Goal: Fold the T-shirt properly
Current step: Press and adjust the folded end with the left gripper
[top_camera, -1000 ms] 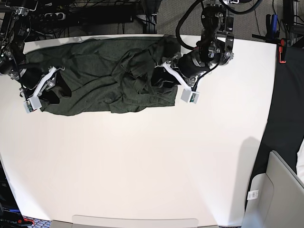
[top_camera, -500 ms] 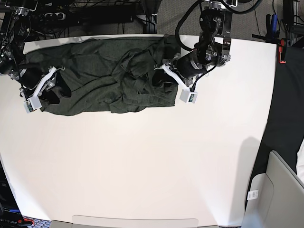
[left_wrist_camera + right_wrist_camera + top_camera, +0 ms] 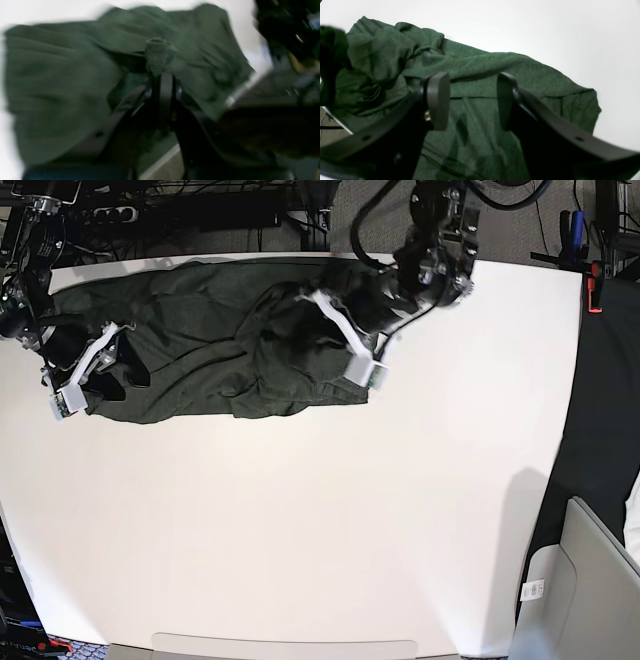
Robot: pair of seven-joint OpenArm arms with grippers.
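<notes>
The left end effector [image 3: 160, 82] is clamped on a small pinch of the T-shirt [image 3: 210, 340], whose fabric bunches just ahead of its tips, while the right end effector [image 3: 472, 100] hangs with jaws wide over the flat cloth spread beneath and beyond it on the tabletop [image 3: 320, 530]. So thin a pinch could slip out once pulled. With nothing pinning the far side, the whole shirt might drag and crumple instead of folding.

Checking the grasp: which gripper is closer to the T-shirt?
Left. The left gripper is shut on a T-shirt fold; the right gripper hangs open above it.
</notes>
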